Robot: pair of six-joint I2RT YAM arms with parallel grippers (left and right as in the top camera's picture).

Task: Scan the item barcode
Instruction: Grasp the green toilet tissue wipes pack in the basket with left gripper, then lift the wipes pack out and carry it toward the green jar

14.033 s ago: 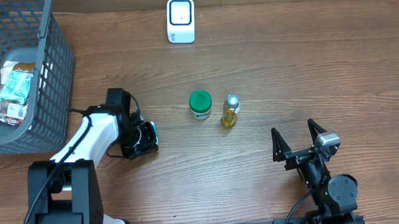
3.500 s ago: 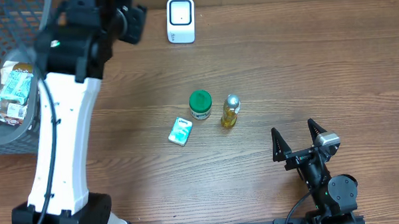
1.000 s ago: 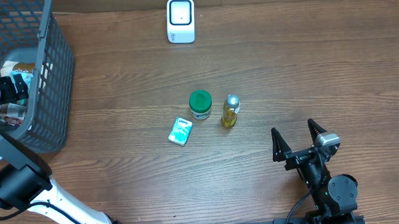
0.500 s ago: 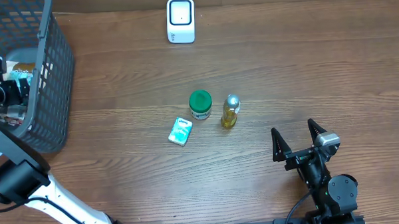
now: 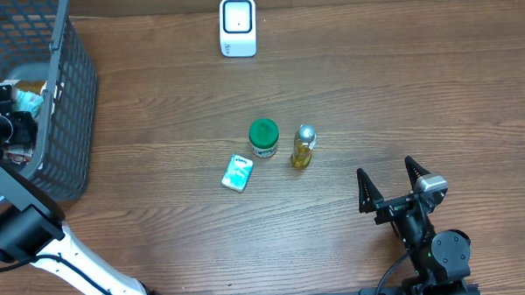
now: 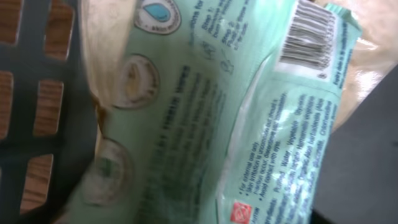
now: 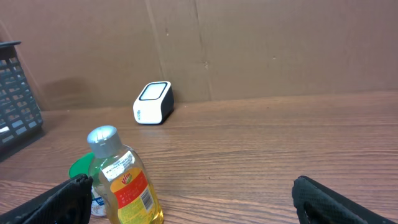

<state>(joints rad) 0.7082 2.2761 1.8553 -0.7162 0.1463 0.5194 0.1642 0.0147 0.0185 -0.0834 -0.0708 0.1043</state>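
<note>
Swung away from the scanner [image 5: 238, 27] over the last few seconds, the left gripper [image 5: 15, 121] is now being held down inside the basket [image 5: 68, 93], well apart from the scanner on the left arm's side of the table [image 5: 401, 90]. A mint-green packet [image 6: 205, 124] is being shown pressed close against the left wrist camera, filling most of that view, with its barcode [image 6: 309, 34] turned toward the lens near one end. Basket mesh is being seen just beside the packet. Whether the left fingers are being closed on the packet cannot be told, since they are not being shown clearly in either view.

A small pack [image 5: 238, 173], a green-lidded jar [image 5: 263, 138] and a yellow bottle [image 5: 303, 146] are being left standing in a loose row well in front of the scanner, toward the robot, the jar between the other two. The right gripper [image 5: 388, 182] is being held low over the table, farther from the scanner than the bottle, with its fingers spread apart and nothing between them.
</note>
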